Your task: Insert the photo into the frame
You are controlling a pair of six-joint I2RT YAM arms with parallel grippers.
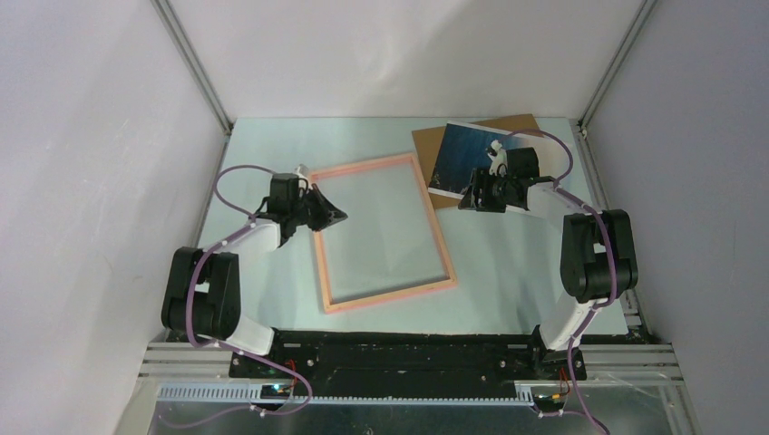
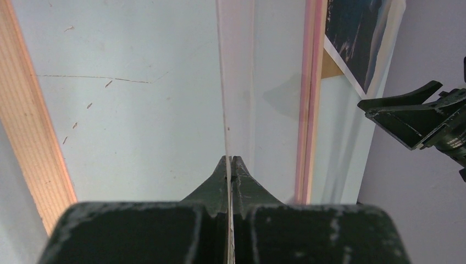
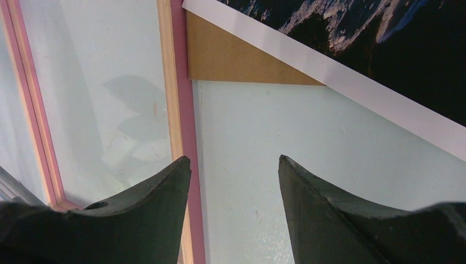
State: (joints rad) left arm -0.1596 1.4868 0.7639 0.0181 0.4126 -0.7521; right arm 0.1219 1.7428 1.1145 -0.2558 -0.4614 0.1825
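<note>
Photo lies just beyond the nearer right gripper, askew on the backing board
It gapes empty; the left gripper pinches what looks like a clear sheet over the frame

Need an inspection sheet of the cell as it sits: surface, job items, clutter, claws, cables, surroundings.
Surface: pale table, with faint scratches in the left wrist view.
Job's things: pink frame mid-table; photo face up, outside the frame, on top of a brown backing board.
Clutter: nothing seen.
Claws: left claw shut at the frame's left rail, with a thin pale edge running from its tips; right claw open, empty, over bare table between frame and photo.
Cables: purple cable looped along each arm, the right one arching above the photo.
Surroundings: plain walls, aluminium posts.
</note>
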